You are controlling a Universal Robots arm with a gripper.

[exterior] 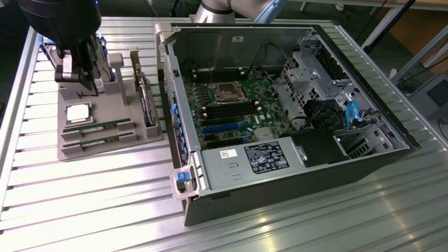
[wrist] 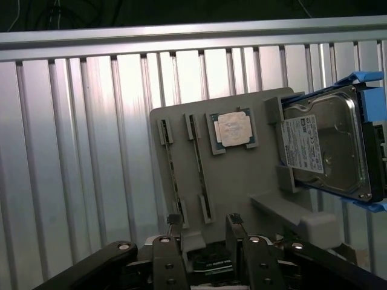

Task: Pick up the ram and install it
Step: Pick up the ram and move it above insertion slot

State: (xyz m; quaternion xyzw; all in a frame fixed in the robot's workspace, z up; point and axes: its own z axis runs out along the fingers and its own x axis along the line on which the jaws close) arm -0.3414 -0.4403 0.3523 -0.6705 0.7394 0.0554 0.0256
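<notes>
Two green ram sticks [exterior: 96, 127] [exterior: 98, 139] lie side by side in slots of a grey holder [exterior: 112, 152] at the exterior view's left, in front of a square silver CPU [exterior: 78, 113]. In the wrist view the sticks [wrist: 171, 175] [wrist: 199, 166] run lengthwise just beyond my fingertips. My gripper [exterior: 87, 88] [wrist: 204, 220] hangs above the back part of the holder, open, with nothing between its fingers. It touches neither stick.
An open computer case [exterior: 392, 136] lies at the exterior view's right with its motherboard [exterior: 238, 105] and dark slots exposed. On the holder, an expansion card [exterior: 144, 92] stands upright and a hard drive [wrist: 326, 145] sits in a blue frame. The table [exterior: 84, 210] is ribbed metal.
</notes>
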